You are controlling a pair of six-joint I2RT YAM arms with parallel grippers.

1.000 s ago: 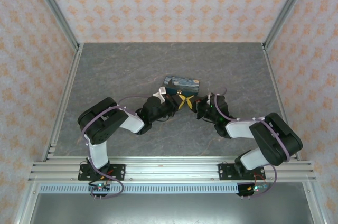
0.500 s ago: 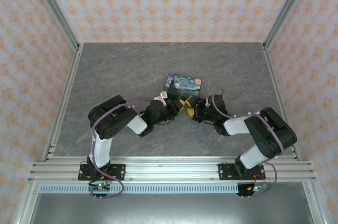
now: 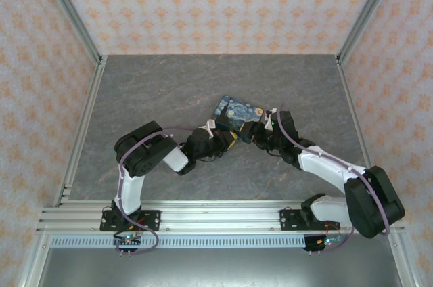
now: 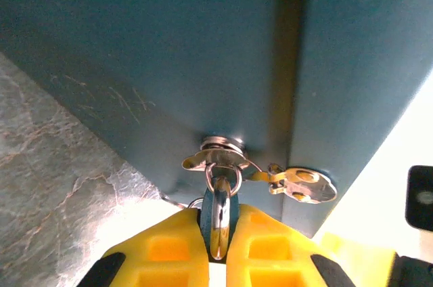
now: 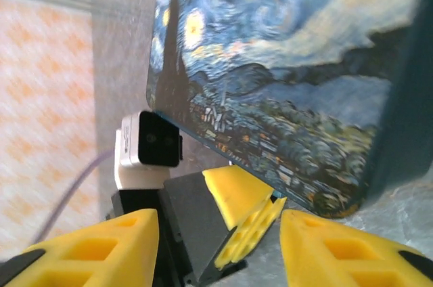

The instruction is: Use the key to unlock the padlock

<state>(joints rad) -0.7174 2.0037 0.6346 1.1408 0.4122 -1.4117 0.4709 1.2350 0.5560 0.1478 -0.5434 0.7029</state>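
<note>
Yellow left claw (image 4: 218,250) clamped on the padlock (image 4: 219,219)
The padlock hung from the hasp (image 4: 223,158) of the blue box (image 4: 169,50) on the counter (image 4: 47,165); right claw (image 5: 220,239) stood half open, empty, near the box

top cam: fixed up high behind both arm bases, looks down and forward over the whole table (image 3: 169,91). It's pretty far off, so the box (image 3: 238,112) is small, mid-frame.
left wrist cam: rides on the left gripper (image 4: 216,233) and peeks out along its yellow fingers (image 4: 169,253). Super close to the box's plain dark side, padlock (image 4: 208,225) pinched at the bottom edge.
right wrist cam: sits on the right gripper (image 5: 220,233), aims across the box's painted lid toward the left arm, close and tilted.
overlap: all three catch the box, and the right wrist cam also sees the left gripper and its white camera housing (image 5: 150,148).
</note>
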